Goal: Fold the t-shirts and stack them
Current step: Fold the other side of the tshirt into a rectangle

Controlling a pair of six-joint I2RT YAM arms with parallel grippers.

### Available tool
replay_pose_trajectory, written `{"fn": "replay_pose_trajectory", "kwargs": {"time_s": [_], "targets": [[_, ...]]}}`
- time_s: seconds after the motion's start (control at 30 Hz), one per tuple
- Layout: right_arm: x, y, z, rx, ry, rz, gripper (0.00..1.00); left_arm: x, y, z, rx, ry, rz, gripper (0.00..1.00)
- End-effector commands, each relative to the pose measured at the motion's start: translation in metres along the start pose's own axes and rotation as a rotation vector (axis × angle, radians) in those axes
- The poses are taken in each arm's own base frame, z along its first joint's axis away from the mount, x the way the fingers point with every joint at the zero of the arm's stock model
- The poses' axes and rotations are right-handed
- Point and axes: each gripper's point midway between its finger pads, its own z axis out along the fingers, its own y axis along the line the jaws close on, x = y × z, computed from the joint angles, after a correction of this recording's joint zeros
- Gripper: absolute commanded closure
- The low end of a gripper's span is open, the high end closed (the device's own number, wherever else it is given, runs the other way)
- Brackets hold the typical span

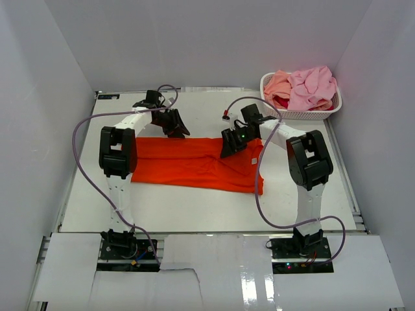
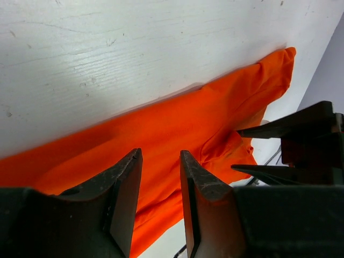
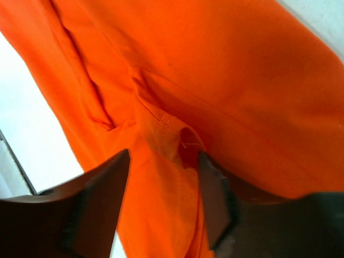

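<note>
The orange-red t-shirt (image 1: 194,165) lies flat across the middle of the bench (image 1: 194,210), folded into a long band that runs left to right, with a short flap hanging off its right end. The left pincer (image 1: 176,129) sits low at the band's far edge, left of centre. In the left wrist view its fingers (image 2: 126,193) stand a narrow gap apart, and the cloth (image 2: 204,123) shows through the gap with nothing clamped. The right pincer (image 1: 230,148) is down over the right part of the band. Its jaws stand wider, either side of a raised, stitched wrinkle in the cloth (image 3: 242,80), and are not closed on it. At the far right corner a white basket (image 1: 305,115) holds a light pink shirt (image 1: 311,87), a salmon shirt (image 1: 277,84) and a dark red shirt (image 1: 280,102), bunched together.
</note>
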Motion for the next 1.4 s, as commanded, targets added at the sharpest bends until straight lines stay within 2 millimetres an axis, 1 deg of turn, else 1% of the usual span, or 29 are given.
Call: {"fn": "replay_pose_trajectory", "kwargs": {"time_s": [0.0,0.1,0.23,0.43,0.57,0.67,0.73,0.77,0.8,0.87,0.93,0.97,1.03,1.07,1.1,1.13,1.23,1.27,1.3,1.33,1.37], "targets": [[-0.021,-0.001,0.0,-0.022,-0.039,-0.061,0.45,-0.013,-0.026,-0.015,0.079,-0.039,0.056,0.55],[-0.021,0.001,0.002,-0.042,-0.037,-0.056,0.56,-0.012,-0.022,-0.013,0.075,-0.035,0.053,0.55],[-0.023,0.007,0.001,-0.052,-0.041,-0.063,0.62,-0.009,-0.019,-0.01,0.072,-0.024,0.043,0.55],[-0.026,0.017,-0.006,-0.055,-0.048,-0.079,0.62,-0.007,-0.018,-0.008,0.079,-0.017,0.042,0.55],[-0.028,0.029,-0.01,-0.06,-0.043,-0.092,0.64,-0.006,-0.015,-0.006,0.074,-0.013,0.038,0.55],[-0.024,0.037,-0.009,-0.065,-0.032,-0.103,0.64,-0.005,-0.015,-0.006,0.076,-0.011,0.037,0.55],[-0.02,0.042,-0.007,-0.074,-0.025,-0.105,0.66,-0.004,-0.015,-0.005,0.075,-0.007,0.038,0.55],[-0.019,0.048,-0.007,-0.083,-0.025,-0.116,0.67,-0.003,-0.015,-0.004,0.075,-0.005,0.04,0.55],[-0.013,0.05,-0.005,-0.084,-0.015,-0.112,0.69,-0.002,-0.015,-0.003,0.074,-0.002,0.039,0.55],[-0.011,0.055,-0.004,-0.091,-0.013,-0.121,0.73,-0.001,-0.015,-0.003,0.075,0.0,0.038,0.55],[-0.007,0.059,-0.003,-0.099,-0.005,-0.121,0.81,-0.001,-0.014,-0.002,0.074,0.002,0.036,0.55],[-0.005,0.062,-0.002,-0.102,0.003,-0.122,0.86,-0.002,-0.013,-0.002,0.074,0.0,0.036,0.55],[-0.001,0.065,-0.002,-0.107,0.01,-0.123,0.89,0.0,-0.013,-0.001,0.076,0.005,0.037,0.55],[0.005,0.071,-0.001,-0.115,0.026,-0.122,0.9,0.0,-0.013,-0.001,0.077,0.007,0.038,0.55],[0.006,0.071,-0.001,-0.115,0.029,-0.118,0.9,0.001,-0.013,-0.001,0.076,0.008,0.037,0.55],[0.01,0.075,0.0,-0.118,0.037,-0.118,0.85,0.001,-0.012,0.0,0.074,0.008,0.036,0.55],[0.021,0.081,0.003,-0.127,0.058,-0.104,0.77,0.002,-0.011,0.0,0.076,0.013,0.036,0.55],[0.023,0.083,0.003,-0.128,0.06,-0.101,0.75,0.003,-0.01,0.001,0.075,0.015,0.034,0.55],[0.032,0.085,0.005,-0.14,0.074,-0.082,0.75,0.003,-0.011,0.001,0.075,0.015,0.034,0.55],[0.032,0.087,0.006,-0.149,0.065,-0.086,0.75,0.003,-0.01,0.001,0.074,0.016,0.031,0.55],[0.035,0.089,0.007,-0.152,0.066,-0.077,0.73,0.003,-0.01,0.001,0.074,0.017,0.032,0.55]]}}
